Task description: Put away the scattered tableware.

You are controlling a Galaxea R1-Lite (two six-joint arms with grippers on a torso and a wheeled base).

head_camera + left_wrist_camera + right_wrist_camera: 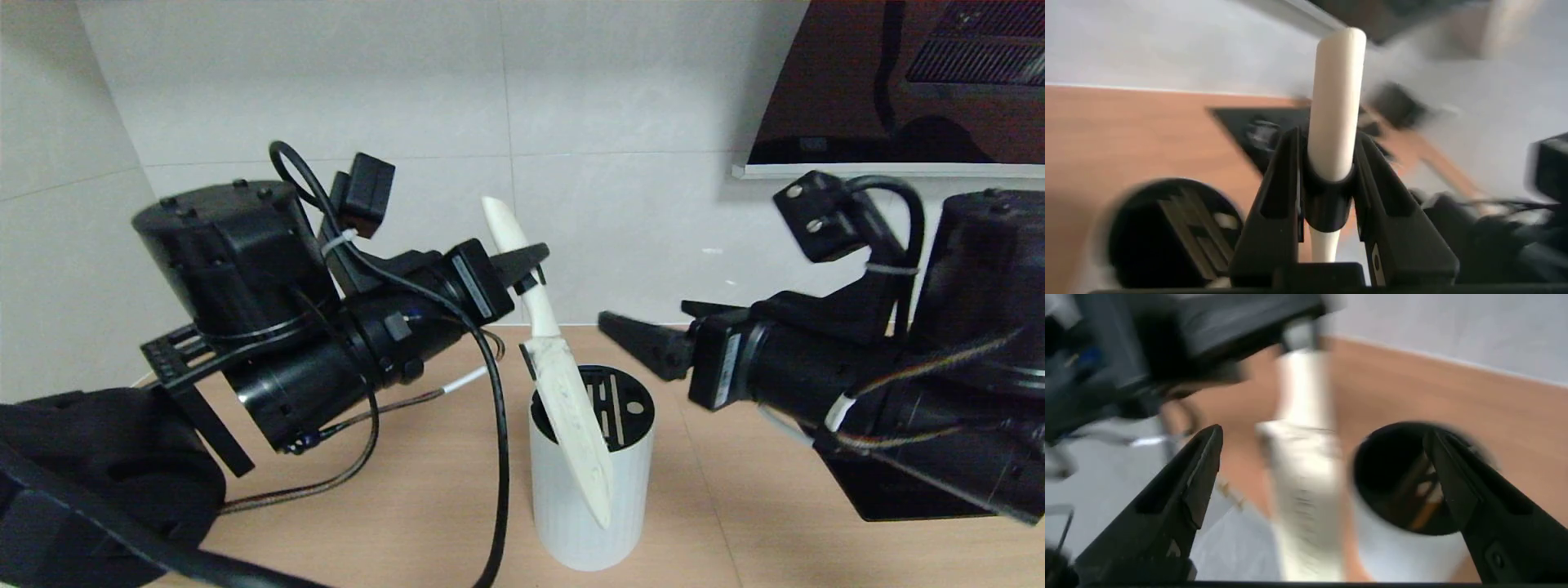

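The left gripper (535,269) pinches the white knife (563,392) by its handle, blade down in front of the round holder (592,506) (not in a slot yet, I think), and the right gripper (1324,449) sits nearby, its jaws wide apart.

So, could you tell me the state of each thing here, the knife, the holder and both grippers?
knife: held by its handle, blade down, tilted, not in a slot.
knife holder: upright on the table, no knife seen in its slots.
left gripper: jaws shut on the knife handle.
right gripper: jaws open, holding nothing, near the holder.
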